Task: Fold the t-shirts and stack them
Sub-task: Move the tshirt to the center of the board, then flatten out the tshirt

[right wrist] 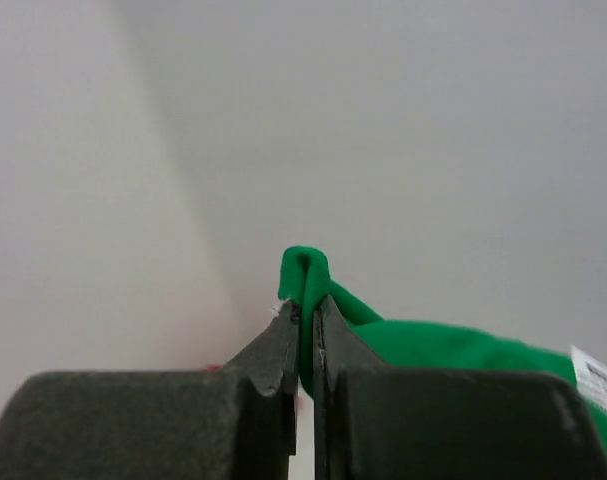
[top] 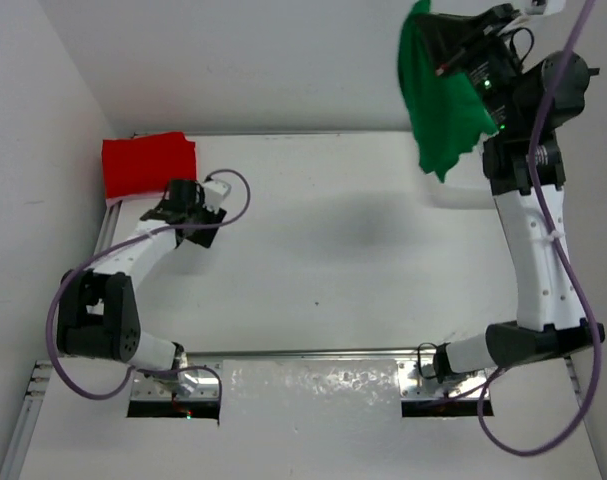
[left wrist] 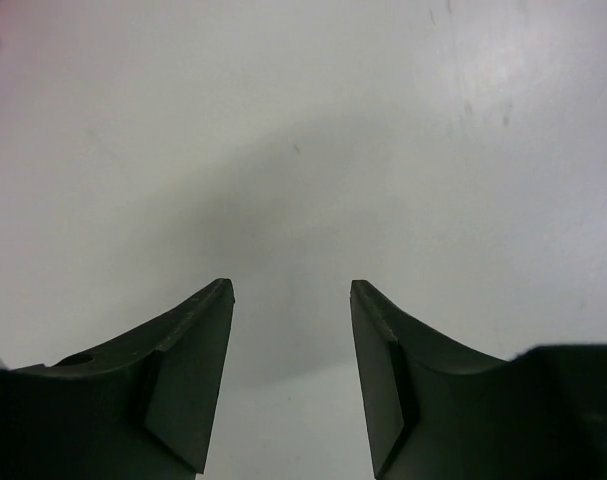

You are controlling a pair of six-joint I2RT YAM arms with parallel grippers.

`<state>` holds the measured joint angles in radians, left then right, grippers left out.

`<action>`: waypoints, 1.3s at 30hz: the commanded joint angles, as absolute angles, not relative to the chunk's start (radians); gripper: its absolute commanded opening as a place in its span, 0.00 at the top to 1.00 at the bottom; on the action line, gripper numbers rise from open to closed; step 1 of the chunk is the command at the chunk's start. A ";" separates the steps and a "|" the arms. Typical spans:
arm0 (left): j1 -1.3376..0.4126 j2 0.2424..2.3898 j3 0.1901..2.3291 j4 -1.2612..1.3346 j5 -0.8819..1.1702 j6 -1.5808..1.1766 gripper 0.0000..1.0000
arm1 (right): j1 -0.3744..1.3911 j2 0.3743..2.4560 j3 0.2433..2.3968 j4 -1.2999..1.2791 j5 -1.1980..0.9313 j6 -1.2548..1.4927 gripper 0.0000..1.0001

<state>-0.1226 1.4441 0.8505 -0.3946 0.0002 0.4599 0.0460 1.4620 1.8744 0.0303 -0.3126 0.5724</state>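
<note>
Nearest, my left gripper (left wrist: 291, 295) hangs half open over the white table (left wrist: 303, 150), holding nothing, just beside the folded red cloth t-shirt (top: 148, 165) at the far left corner. Over to the right, my right gripper (right wrist: 305, 312) is pinched tight on a fold of the green cloth t-shirt (top: 443, 110), which dangles lengthwise straight down, raised above the table's far right side. I judge it must come down and leftward; my left gripper is well apart from it

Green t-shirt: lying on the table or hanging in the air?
Hanging: the right gripper pinches the green t-shirt, which dangles above the table.
</note>
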 commanded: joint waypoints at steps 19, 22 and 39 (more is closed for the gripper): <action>0.107 1.312 1.077 -0.483 0.017 0.350 0.46 | 0.383 1.677 1.496 -0.534 0.052 0.230 0.01; 0.156 1.302 1.046 -0.540 -0.020 0.367 0.43 | 0.504 1.567 1.311 -0.349 0.016 0.195 0.08; 0.184 1.181 0.608 -0.734 0.129 0.861 0.40 | 1.029 1.963 1.207 -0.186 0.164 0.216 0.16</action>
